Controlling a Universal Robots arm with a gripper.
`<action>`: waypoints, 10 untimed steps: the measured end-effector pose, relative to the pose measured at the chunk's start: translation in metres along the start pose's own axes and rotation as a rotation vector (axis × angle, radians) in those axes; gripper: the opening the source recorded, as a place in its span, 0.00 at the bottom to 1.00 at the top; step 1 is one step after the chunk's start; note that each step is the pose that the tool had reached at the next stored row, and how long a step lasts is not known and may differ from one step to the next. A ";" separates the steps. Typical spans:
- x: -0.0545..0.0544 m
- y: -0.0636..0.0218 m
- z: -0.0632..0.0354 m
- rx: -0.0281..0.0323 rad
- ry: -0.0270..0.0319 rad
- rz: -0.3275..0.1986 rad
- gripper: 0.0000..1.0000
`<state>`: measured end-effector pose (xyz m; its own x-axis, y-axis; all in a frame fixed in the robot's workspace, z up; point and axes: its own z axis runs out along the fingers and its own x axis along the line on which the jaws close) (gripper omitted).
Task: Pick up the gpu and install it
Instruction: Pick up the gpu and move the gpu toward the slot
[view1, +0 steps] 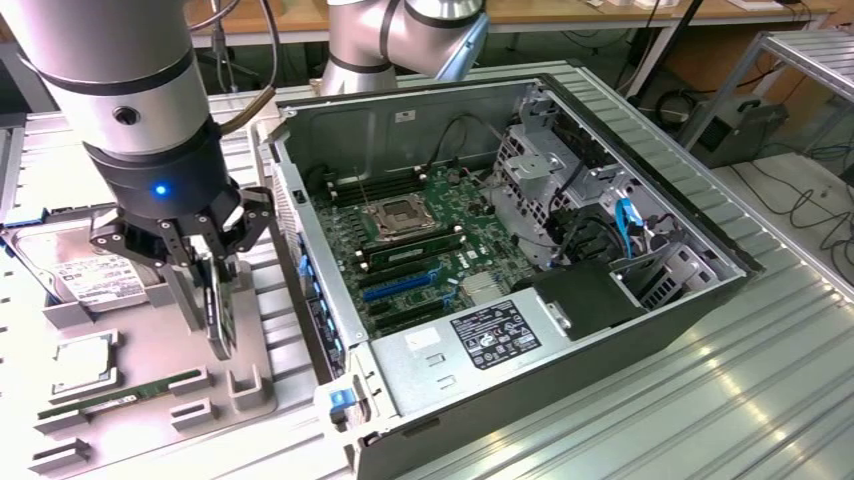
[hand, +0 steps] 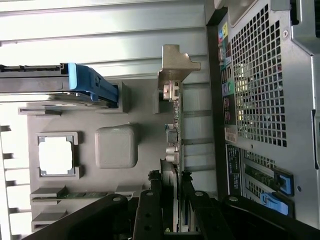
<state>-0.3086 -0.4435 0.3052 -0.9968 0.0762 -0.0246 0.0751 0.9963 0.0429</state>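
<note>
gripping the gpu (view1: 218, 312) edge-on, our fingers (hand: 149, 210) sit narrow, one pressed to each face of the card, with its silvery bracket (hand: 175, 62) at the end away from us. we hold it upright over the grey tray (view1: 150, 325) on the counter (view1: 747, 380), beside the open computer case (view1: 534, 250).

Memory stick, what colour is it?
The memory stick is green; the exterior view shows it best.
</note>
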 end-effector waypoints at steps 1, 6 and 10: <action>0.000 0.0000 -0.0007 -0.0001 -0.0002 0.000 0.26; 0.000 0.0002 -0.0049 -0.0001 -0.0001 0.000 0.26; 0.000 0.0003 -0.0076 -0.0002 -0.0002 0.000 0.26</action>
<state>-0.3086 -0.4435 0.3128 -0.9968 0.0762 -0.0247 0.0751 0.9962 0.0430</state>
